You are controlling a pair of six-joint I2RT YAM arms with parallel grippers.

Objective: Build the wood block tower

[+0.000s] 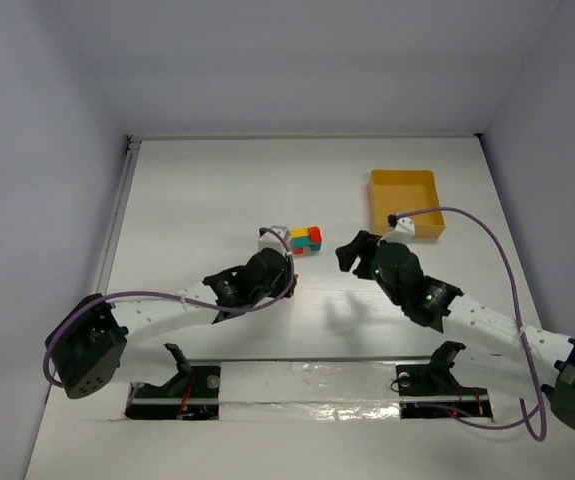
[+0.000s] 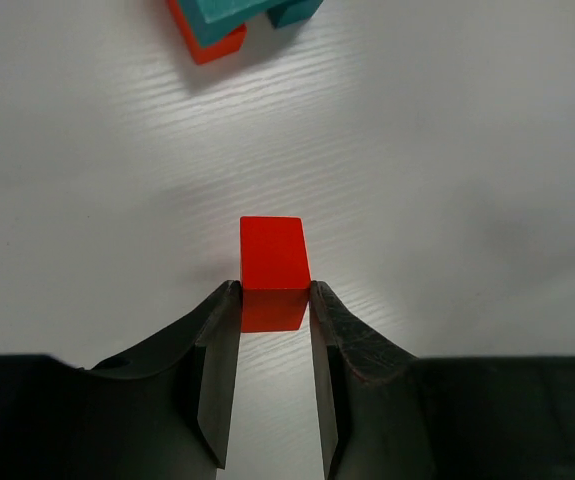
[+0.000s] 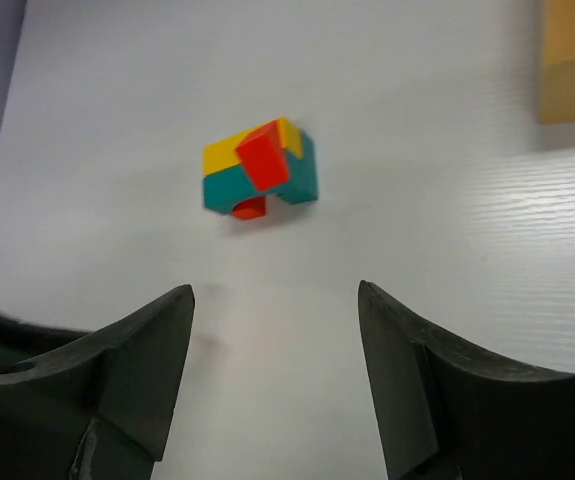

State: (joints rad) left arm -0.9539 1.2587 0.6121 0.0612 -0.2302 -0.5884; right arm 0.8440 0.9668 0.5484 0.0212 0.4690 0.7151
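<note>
White table (image 1: 217,190), grey walls (image 1: 27,150) — wood block tower (image 1: 307,239) near centre.

The block stack (image 1: 307,239) stands near the middle of the table (image 1: 197,190), with the tray (image 1: 404,195) to its right and further back. Just in front of the stack, a single block (image 2: 274,255) sits between the fingers of the left gripper (image 2: 274,292). The right gripper (image 3: 275,300) is in front of the tray, right of the stack.

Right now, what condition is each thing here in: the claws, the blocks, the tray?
left gripper: shut on the red block.
red block: pinched on two sides, apart from the stack.
right gripper: open, holding nothing.
block stack: standing, teal below, yellow and red on top, no gripper touching it.
tray: nothing visible inside.
</note>
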